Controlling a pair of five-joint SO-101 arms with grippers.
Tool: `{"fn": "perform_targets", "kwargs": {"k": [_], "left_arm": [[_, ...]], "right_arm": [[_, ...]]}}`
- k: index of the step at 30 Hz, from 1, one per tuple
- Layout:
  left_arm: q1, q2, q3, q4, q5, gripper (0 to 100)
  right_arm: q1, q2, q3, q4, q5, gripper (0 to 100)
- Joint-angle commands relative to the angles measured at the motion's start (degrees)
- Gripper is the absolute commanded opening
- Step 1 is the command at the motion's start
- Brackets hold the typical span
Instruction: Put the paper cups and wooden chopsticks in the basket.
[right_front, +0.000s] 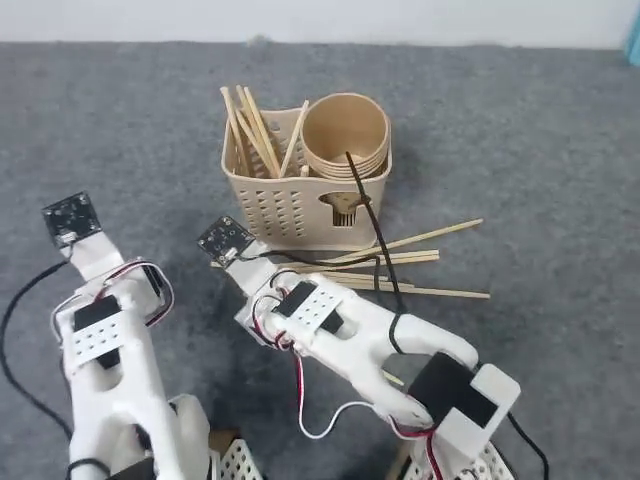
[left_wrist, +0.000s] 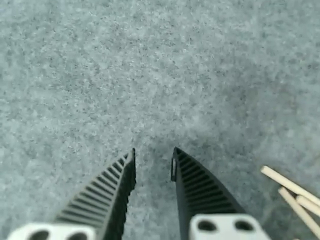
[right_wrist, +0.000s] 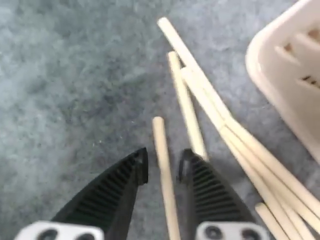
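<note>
High view: the basket (right_front: 300, 215) stands mid-table (right_front: 520, 120), with paper cups (right_front: 345, 135) nested inside beside upright chopsticks (right_front: 255, 130). Loose chopsticks (right_front: 415, 259) lie along its near wall.

Left wrist view: the left hand (left_wrist: 152, 162), released, hovers over bare table.

Right wrist view: the right hand (right_wrist: 162, 162), fingers parted, straddles one chopstick (right_wrist: 160, 140) lying lengthwise between them.

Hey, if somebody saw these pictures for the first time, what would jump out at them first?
Probably the beige basket in the middle of the grey carpet, already holding stacked paper cups and a bunch of leaning chopsticks. Next come the loose chopsticks fanned out on the carpet between the basket and the arms. The right gripper is low over them, with one chopstick between its open jaws.
</note>
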Motion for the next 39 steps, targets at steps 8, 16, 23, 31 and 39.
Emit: {"fn": "perform_targets", "kwargs": {"k": [8,16,23,31,39], "left_arm": [[-0.44,0.18,-2.33,-1.67,0.18,12],[-2.11,0.35,-1.98,-3.60,0.09,12],[-2.11,0.62,-1.98,-3.60,0.00,12],[-2.29,0.62,-1.89,-3.16,-0.09,12],[-2.29,0.26,-1.98,-1.32,-0.18,12]], "right_arm": [[-0.84,0.13,-1.41,0.92,-0.26,0.8],[-2.07,-0.84,-1.32,3.91,-0.26,0.8],[-7.34,-9.89,-1.23,15.87,-0.26,0.8],[-7.52,-18.77,-1.23,26.77,-0.26,0.8],[-5.85,-30.99,0.62,37.49,4.48,0.8]]}}
